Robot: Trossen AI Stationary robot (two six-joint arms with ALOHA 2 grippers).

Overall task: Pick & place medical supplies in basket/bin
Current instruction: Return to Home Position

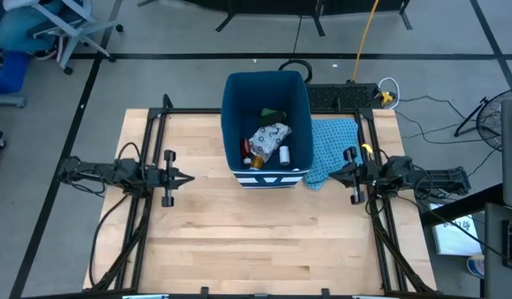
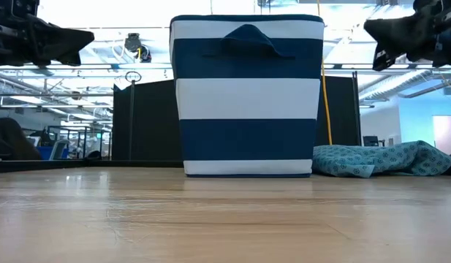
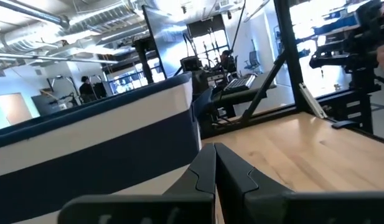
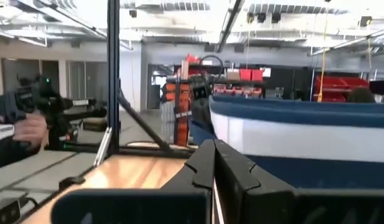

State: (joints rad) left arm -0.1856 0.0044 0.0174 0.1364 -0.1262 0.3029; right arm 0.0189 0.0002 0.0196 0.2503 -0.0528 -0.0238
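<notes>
Between closed jaws, deep striped fabric bin (image 2: 247,95), crumpled cloth (image 2: 379,159) beside

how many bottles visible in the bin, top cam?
3: white bottle beside the packet, orange bottle against the bin's striped end, red bottle left of it. Others may be hidden underneath.

We see a pale wooden table (image 1: 256,241) framed by black metal rails (image 1: 193,111). On its far right part a light blue patterned cloth (image 1: 332,148) lies crumpled. Beyond the far edge a yellow cable (image 1: 365,37) runs over the grey floor (image 1: 173,79), which is marked with dark tape lines. An office chair (image 1: 69,26) stands at the far left.
</notes>
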